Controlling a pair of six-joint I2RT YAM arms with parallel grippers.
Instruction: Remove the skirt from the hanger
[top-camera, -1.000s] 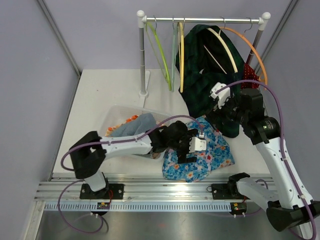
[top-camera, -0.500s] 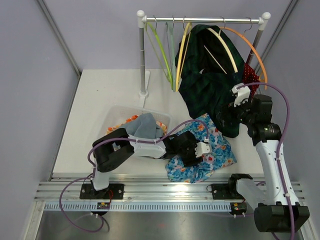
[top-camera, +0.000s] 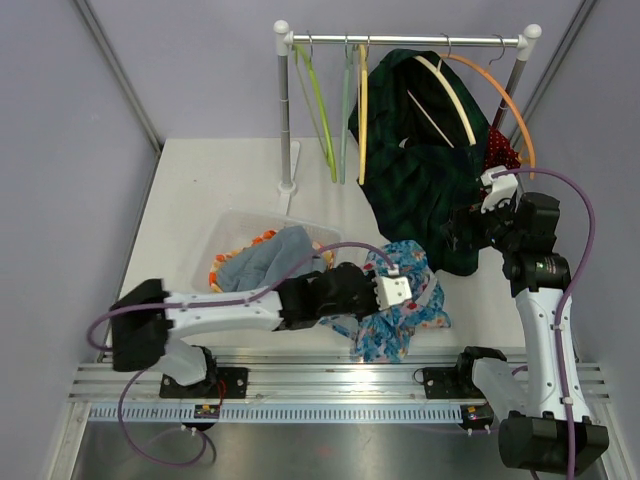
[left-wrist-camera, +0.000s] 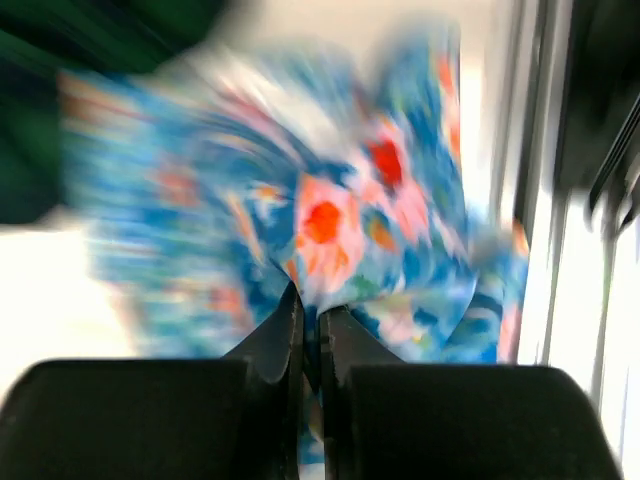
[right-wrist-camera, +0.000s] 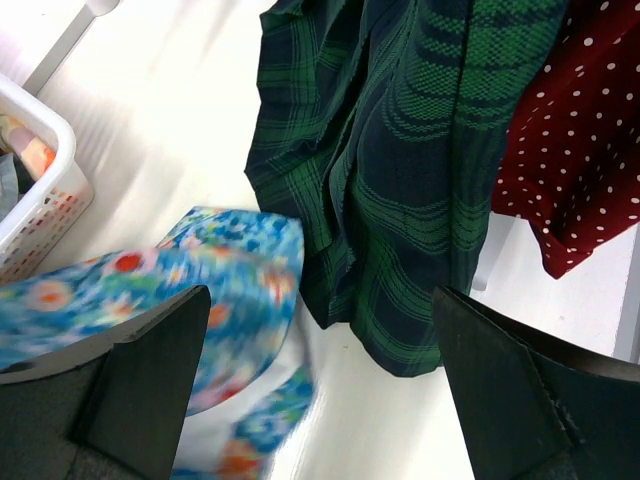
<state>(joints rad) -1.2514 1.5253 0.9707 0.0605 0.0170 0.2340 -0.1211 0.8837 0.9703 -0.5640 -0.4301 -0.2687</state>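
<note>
White table (top-camera: 200, 190), left claw (left-wrist-camera: 308, 315) pinching floral garment (top-camera: 402, 325)

Tabletop (top-camera: 200, 190), clothes rack (top-camera: 286, 115) stood at its far edge, green plaid garment (top-camera: 410, 180) hung beside a red polka-dot one (right-wrist-camera: 565, 150), white basket (right-wrist-camera: 45, 190) held grey cloth (top-camera: 265, 258).

White-shelled arms (top-camera: 225, 310) with black joints (top-camera: 535, 268) — purple cables (top-camera: 548, 174) looping along each.

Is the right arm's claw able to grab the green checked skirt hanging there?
Probably yes. The right gripper is open and faces the green checked skirt, with nothing between them.
</note>
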